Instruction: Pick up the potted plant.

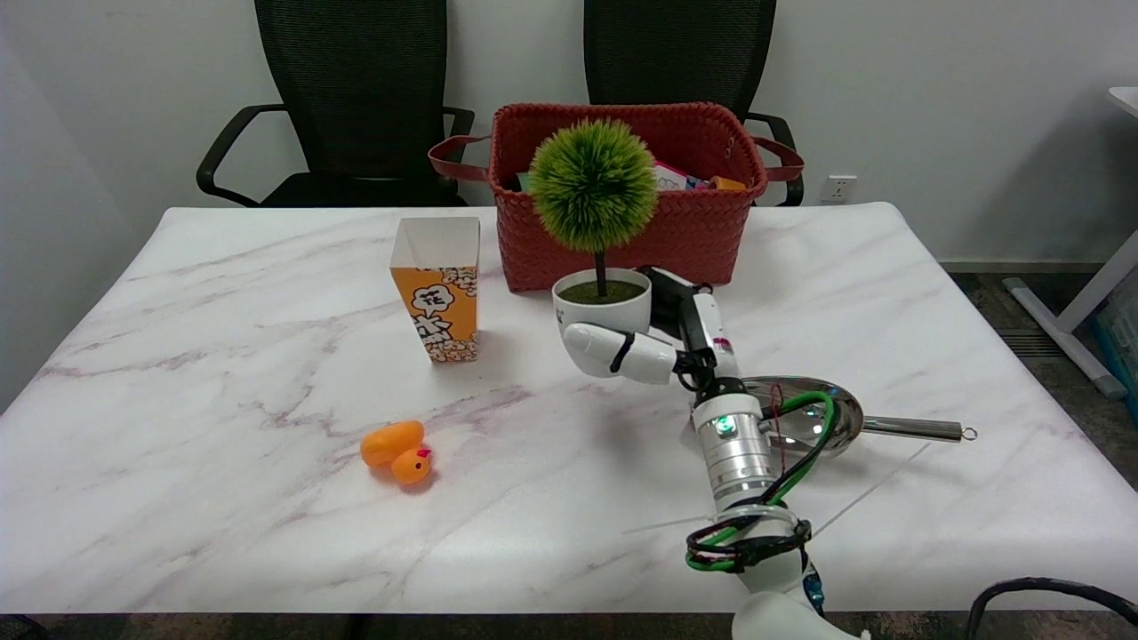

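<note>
The potted plant (594, 187) has a round green ball of foliage on a thin stem in a white pot (601, 309). It is held upright above the table's middle, just in front of the red basket. My right hand (653, 342) grips the pot: the thumb lies across its lower front and the other fingers (686, 307) wrap its right and back side. The thumb hides the pot's base, but the pot is lifted clear of the table.
A red woven basket (702, 236) holding several items stands right behind the plant. An orange popcorn box (436, 302) stands to the left, and an orange toy duck (397, 452) lies nearer the front. A metal ladle (822, 418) lies behind my forearm. Two black chairs stand beyond the table.
</note>
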{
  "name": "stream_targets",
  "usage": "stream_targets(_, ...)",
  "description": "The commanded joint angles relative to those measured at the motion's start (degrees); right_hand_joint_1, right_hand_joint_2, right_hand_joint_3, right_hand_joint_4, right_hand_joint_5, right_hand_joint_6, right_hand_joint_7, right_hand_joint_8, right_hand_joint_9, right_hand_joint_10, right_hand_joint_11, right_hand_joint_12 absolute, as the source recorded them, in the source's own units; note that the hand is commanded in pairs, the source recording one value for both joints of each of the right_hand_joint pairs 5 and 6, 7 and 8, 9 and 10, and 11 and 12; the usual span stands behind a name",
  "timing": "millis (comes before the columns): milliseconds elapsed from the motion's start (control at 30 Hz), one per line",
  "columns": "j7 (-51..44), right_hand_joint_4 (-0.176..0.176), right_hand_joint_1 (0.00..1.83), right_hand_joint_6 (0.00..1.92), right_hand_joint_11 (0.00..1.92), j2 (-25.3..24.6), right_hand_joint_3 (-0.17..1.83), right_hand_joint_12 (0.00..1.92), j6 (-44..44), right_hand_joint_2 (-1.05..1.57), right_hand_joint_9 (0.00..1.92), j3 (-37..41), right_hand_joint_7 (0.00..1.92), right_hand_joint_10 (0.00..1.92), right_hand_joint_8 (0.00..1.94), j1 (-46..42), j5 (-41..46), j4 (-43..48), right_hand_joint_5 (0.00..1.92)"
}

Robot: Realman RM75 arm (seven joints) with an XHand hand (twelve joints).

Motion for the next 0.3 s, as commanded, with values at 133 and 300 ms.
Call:
stream_targets(133, 0.0, 0.0, 1.17, 0.91, 0.75, 1.6, 0.16, 0.75, 0.2, 0.51, 1.11, 4.6, 1.32, 1.11, 1.32, 4.7, -3.5, -1.0, 0.91)
stream_targets(300, 0.0, 0.0, 1.17, 0.92, 0.74, 3.2, 0.15, 0.74, 0.3, 0.5, 1.11, 5.0, 1.32, 1.11, 1.32, 7.9, -3.5, -2.1, 0.92)
